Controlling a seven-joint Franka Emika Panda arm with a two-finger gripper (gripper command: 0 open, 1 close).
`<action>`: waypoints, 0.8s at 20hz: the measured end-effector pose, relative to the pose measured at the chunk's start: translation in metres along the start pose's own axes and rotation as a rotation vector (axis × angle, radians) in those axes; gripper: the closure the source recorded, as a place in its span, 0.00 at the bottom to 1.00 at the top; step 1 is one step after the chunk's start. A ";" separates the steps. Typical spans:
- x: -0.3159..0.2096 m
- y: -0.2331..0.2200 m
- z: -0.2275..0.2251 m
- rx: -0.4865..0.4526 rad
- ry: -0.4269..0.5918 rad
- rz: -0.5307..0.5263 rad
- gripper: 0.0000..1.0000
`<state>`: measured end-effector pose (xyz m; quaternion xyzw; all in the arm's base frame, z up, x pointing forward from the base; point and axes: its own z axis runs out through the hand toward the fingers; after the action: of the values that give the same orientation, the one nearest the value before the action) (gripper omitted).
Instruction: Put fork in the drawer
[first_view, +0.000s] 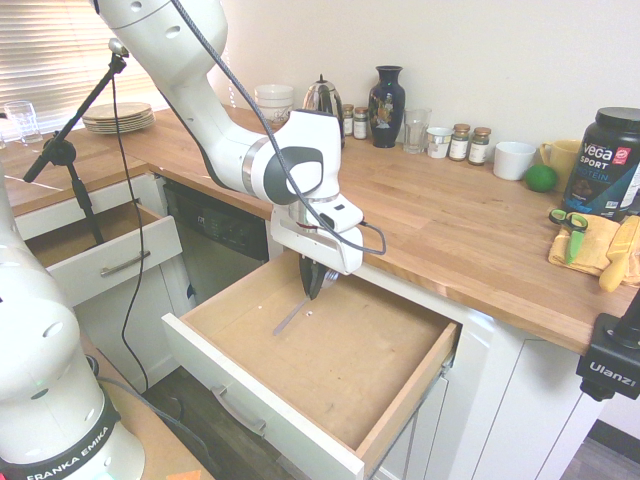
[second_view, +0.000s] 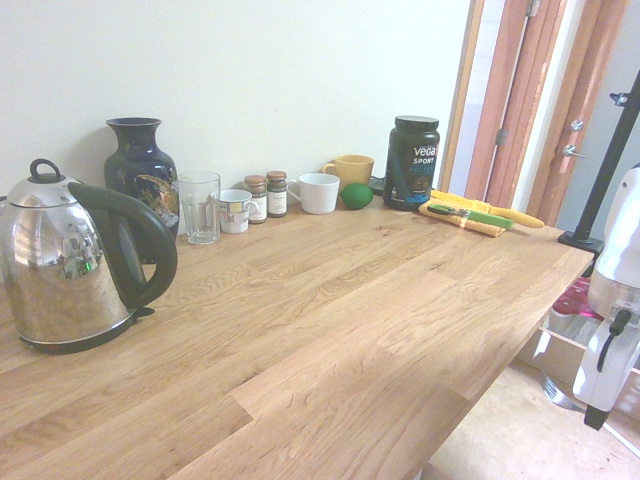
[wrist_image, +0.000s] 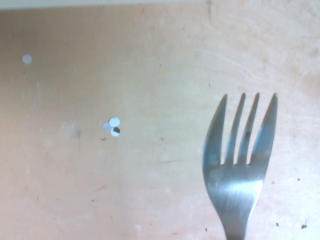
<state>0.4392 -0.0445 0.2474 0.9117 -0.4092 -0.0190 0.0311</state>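
Over the open drawer the end effector stood closed on the fork near its neck, a thin, stiff, light and probably slippery piece, hanging just above the wooden bottom.

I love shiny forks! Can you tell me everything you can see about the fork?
The fork is thin, silvery-grey metal with four tines and a shiny neck. The gripper is shut on it near the neck, pointing down, and the fork's handle reaches out to one side in the open drawer. The tines hang close over the pale wooden bottom; whether they touch it can't be told. Tiny white dots lie on the wood nearby.
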 end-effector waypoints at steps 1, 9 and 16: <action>-0.002 0.001 0.002 -0.001 -0.002 -0.001 1.00; -0.020 0.011 0.027 0.005 -0.002 -0.011 1.00; -0.023 0.012 0.057 -0.010 -0.016 -0.003 1.00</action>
<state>0.4120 -0.0375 0.1912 0.9120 -0.4080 -0.0282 0.0322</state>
